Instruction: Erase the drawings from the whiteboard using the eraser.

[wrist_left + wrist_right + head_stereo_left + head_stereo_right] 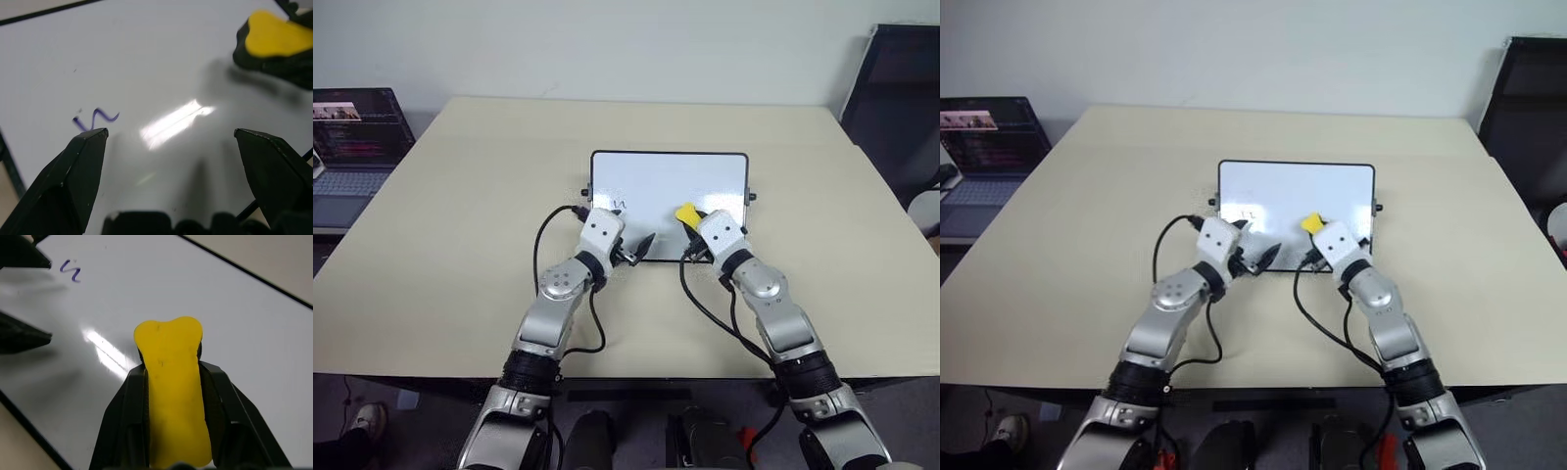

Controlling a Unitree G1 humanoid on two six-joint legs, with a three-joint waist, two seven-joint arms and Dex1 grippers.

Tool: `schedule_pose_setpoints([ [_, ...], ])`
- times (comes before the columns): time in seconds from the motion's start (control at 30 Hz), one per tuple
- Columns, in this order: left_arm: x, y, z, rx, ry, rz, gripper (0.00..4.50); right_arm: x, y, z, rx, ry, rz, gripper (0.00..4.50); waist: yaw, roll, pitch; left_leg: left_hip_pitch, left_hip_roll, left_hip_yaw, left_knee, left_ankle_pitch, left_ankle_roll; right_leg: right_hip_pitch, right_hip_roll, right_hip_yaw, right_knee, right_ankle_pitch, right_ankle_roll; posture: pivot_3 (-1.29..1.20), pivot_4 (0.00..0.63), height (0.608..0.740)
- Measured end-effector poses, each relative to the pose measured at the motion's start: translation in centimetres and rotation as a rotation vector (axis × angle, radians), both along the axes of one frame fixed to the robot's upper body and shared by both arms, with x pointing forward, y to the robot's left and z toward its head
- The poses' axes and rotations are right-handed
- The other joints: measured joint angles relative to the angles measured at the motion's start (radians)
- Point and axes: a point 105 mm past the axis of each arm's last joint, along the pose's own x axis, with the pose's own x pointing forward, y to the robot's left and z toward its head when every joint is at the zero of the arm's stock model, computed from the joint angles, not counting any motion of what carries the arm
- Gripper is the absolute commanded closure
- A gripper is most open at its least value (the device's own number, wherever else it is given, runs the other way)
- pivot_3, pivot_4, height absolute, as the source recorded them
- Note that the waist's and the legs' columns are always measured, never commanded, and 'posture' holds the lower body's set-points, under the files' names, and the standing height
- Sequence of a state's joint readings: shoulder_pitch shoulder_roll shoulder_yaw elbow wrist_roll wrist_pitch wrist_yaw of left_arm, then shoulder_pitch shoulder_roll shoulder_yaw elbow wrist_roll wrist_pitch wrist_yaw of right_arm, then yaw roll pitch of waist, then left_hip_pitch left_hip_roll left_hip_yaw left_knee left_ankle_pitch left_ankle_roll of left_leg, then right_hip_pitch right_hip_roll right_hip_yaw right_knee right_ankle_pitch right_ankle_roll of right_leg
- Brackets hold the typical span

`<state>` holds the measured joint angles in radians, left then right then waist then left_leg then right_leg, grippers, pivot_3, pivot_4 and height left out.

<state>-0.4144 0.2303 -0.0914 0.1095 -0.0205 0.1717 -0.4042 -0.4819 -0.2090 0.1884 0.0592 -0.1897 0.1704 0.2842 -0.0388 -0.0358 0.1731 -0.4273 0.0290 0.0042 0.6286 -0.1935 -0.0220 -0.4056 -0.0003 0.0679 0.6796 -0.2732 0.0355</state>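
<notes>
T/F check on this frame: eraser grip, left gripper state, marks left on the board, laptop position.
1. The right gripper is shut on the eraser. True.
2. The left gripper holds a marker. False: its fingers stand open and empty over the whiteboard.
3. A squiggle is on the board, close to the left gripper's fingertips. True.
4. The eraser is lying loose on the table. False: it is clamped between the right gripper's fingers, above the board.
5. A laptop sits off the table's left side. True.
6. The whiteboard stands upright against the wall. False: it lies flat on the table.
</notes>
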Motion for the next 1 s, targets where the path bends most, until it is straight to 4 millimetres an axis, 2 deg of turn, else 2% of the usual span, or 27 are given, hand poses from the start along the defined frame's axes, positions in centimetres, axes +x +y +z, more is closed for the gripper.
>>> schedule_pose_setpoints([
  [0.1, -0.1, 1.7, -0.7, 0.014, 0.021, 0.068, 0.00, 0.3, 1.0, 1.0, 0.014, -0.016, 0.029, 3.41, 0.002, 0.000, 0.000, 0.000, 0.000, 0.000, 0.000, 0.000, 0.000, 0.000, 0.000, 0.000, 0.000, 0.000, 0.000, 0.00, 0.150, 0.740],
  [0.33, 0.0, 3.7, -1.2, -0.001, 0.039, 0.183, 0.00, 1.0, 4.2, 1.7, 0.020, -0.010, 0.122, 3.41, 0.006, 0.000, 0.000, 0.000, 0.000, 0.000, 0.000, 0.000, 0.000, 0.000, -0.001, -0.001, 0.000, 0.000, -0.001, 0.00, 0.150, 0.740],
  [0.57, 0.2, 3.6, -0.8, -0.001, 0.030, 0.181, 0.00, 1.6, 8.1, 3.5, 0.023, -0.037, 0.216, 3.41, 0.005, 0.000, 0.000, 0.000, 0.001, 0.000, 0.000, 0.000, 0.000, 0.000, -0.001, -0.001, 0.000, 0.001, -0.001, 0.00, 0.150, 0.740],
  [0.73, 0.3, 3.3, -0.6, 0.001, 0.030, 0.163, 0.00, 2.9, 8.9, 4.1, -0.024, -0.040, 0.213, 3.41, 0.005, 0.000, 0.000, 0.000, 0.001, 0.000, 0.000, 0.000, 0.000, 0.000, -0.001, -0.001, 0.000, 0.001, -0.001, 0.00, 0.150, 0.740],
  [0.83, 0.5, 3.2, -0.4, 0.000, 0.024, 0.158, 0.00, 3.6, 9.1, 3.6, -0.074, -0.026, 0.195, 3.41, 0.005, 0.000, 0.000, 0.000, 0.001, 0.000, 0.000, 0.000, 0.000, 0.000, -0.002, -0.002, 0.000, 0.001, -0.001, 0.00, 0.150, 0.740],
  [1.0, 0.7, 3.1, -0.5, 0.000, 0.034, 0.149, 0.00, 4.2, 9.5, 1.1, -0.201, 0.055, 0.192, 3.41, 0.005, 0.000, 0.000, 0.000, 0.001, 0.000, -0.001, 0.000, 0.000, 0.000, -0.002, -0.002, 0.000, 0.001, -0.001, 0.00, 0.150, 0.740],
])
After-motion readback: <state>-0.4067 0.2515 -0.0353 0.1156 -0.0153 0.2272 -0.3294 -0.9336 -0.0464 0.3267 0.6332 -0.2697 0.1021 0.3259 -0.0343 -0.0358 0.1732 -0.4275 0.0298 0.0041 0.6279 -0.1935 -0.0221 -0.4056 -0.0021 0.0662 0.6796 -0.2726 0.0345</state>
